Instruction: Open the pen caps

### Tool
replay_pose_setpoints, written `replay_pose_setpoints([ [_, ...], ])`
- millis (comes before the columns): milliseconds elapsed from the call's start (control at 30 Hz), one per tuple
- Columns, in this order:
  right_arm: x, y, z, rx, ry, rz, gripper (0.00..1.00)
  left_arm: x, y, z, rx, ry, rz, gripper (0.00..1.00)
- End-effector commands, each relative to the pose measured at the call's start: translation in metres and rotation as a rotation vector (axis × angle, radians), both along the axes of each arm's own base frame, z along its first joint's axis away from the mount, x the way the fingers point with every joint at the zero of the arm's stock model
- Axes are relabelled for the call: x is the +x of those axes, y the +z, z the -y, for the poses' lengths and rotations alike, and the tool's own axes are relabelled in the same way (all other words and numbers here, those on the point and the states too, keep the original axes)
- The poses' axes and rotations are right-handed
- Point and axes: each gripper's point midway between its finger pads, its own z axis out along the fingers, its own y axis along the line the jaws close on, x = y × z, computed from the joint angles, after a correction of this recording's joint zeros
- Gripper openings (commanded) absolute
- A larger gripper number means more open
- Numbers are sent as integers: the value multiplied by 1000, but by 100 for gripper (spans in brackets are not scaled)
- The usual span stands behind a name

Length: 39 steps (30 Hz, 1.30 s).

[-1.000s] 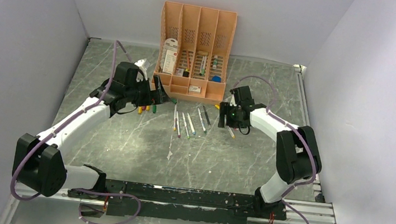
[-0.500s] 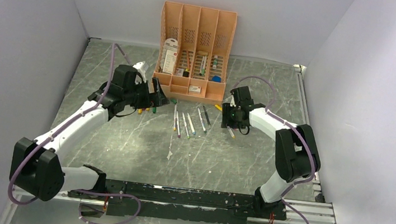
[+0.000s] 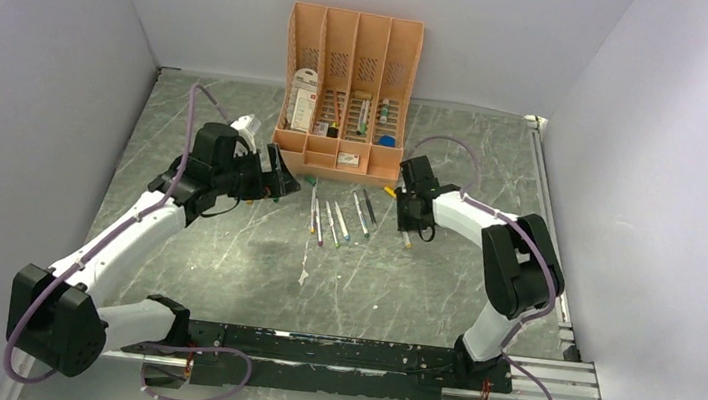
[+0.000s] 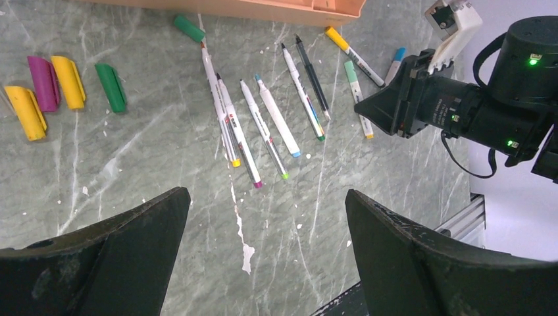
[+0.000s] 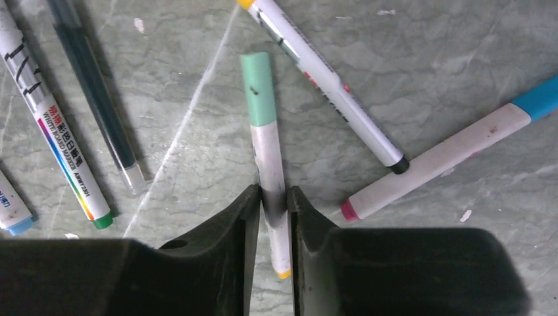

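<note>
My right gripper is shut on the pale barrel of a pen that has a mint-green cap on it and an orange tail end. The pen lies at table level, to the right of the pen row. My left gripper is open and empty, hovering above the table near the row of uncapped pens. Loose caps lie to its left: yellow, purple, yellow, green. Another green cap lies by the organiser.
The peach-orange organiser stands at the back. A pen with a yellow cap and black end and one with a blue cap and pink end lie just right of the held pen. Grey walls close in both sides.
My right gripper has come down slightly and settled onto the mint-capped pen. My left arm has drawn back a little from the caps.
</note>
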Motion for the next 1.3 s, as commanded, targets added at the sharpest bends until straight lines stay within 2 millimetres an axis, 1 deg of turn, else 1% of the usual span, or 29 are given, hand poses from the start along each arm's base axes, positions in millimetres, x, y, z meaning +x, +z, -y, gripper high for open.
replay_pose_setpoints([
  [0, -14, -16, -5, -74, 16, -47, 20, -10, 8, 5, -38, -36, 17, 100],
  [33, -8, -11, -11, -70, 21, -31, 19, -12, 7, 5, -42, -41, 18, 100],
  [67, -7, -11, -12, -71, 18, -33, 18, -13, 6, 6, -45, -44, 18, 100],
  [100, -11, -12, -20, -74, 41, -35, 16, -14, 6, 5, -47, -45, 20, 100],
  [133, -14, -13, -24, -73, 49, -41, 14, -15, 6, 6, -50, -47, 22, 100],
  [300, -23, -16, -34, -44, 72, -65, 7, -21, 4, 9, -77, -66, 26, 100],
  [400, -31, -14, -38, -23, 87, -83, 0, -26, 1, 11, -106, -75, 23, 100],
  [567, -39, -2, -47, 33, 108, -90, 0, -37, 0, 15, -170, -86, 29, 100],
  [600, -47, -6, -43, 29, 111, -111, 0, -40, 0, 16, -181, -90, 28, 100],
  [633, -48, -3, -44, 36, 111, -110, 0, -42, -2, 16, -187, -94, 25, 100],
  [767, -47, 13, -50, 74, 121, -86, 0, -47, -7, 14, -186, -89, 11, 100],
  [867, -49, 23, -51, 95, 129, -78, 0, -48, -10, 13, -184, -84, 5, 100],
  [933, -43, 41, -57, 125, 139, -42, 0, -48, -10, 14, -189, -83, 0, 100],
  [967, -44, 48, -58, 135, 141, -30, 0, -48, -8, 14, -191, -83, 1, 100],
  [1133, -50, 79, -60, 189, 168, 22, 0, -48, -2, 9, -190, -50, 18, 100],
  [1267, -56, 106, -64, 247, 192, 71, 0, -48, 6, 16, -243, -63, 25, 100],
])
